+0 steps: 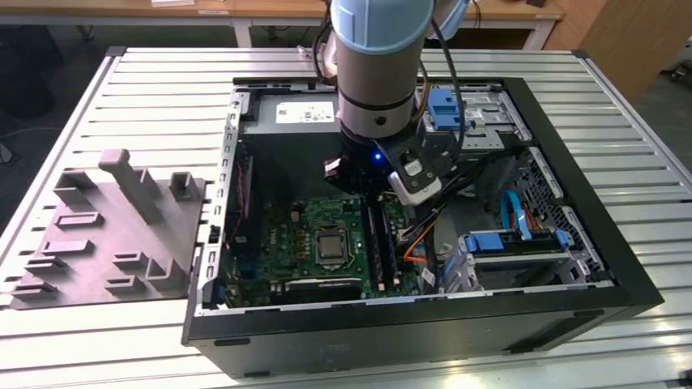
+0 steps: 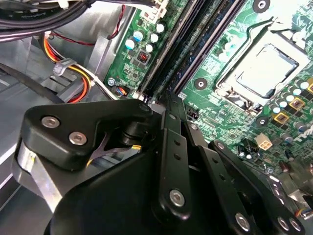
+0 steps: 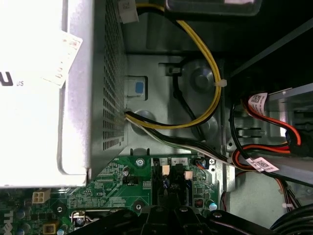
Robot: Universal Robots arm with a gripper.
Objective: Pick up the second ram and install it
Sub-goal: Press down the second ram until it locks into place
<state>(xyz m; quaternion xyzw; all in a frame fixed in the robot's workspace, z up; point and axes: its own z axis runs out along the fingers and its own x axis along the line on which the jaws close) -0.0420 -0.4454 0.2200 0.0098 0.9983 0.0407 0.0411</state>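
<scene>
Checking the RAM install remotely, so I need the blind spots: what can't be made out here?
- What the claw grips, if anything: second wrist view, its own black linkage covers the grasp; exterior view, the arm blocks it.
- Near ends of the RAM slots: second wrist view, behind the claw.
- Power supply: first wrist view, cut off by the edge.

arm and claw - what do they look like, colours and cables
The arm is a silver-grey cylinder with a pale blue cap, going black at the wrist, where a small blue light glows and a white-edged box is mounted. Black cables run down beside it. The claw is black, built of flat links with silver screws.
</scene>
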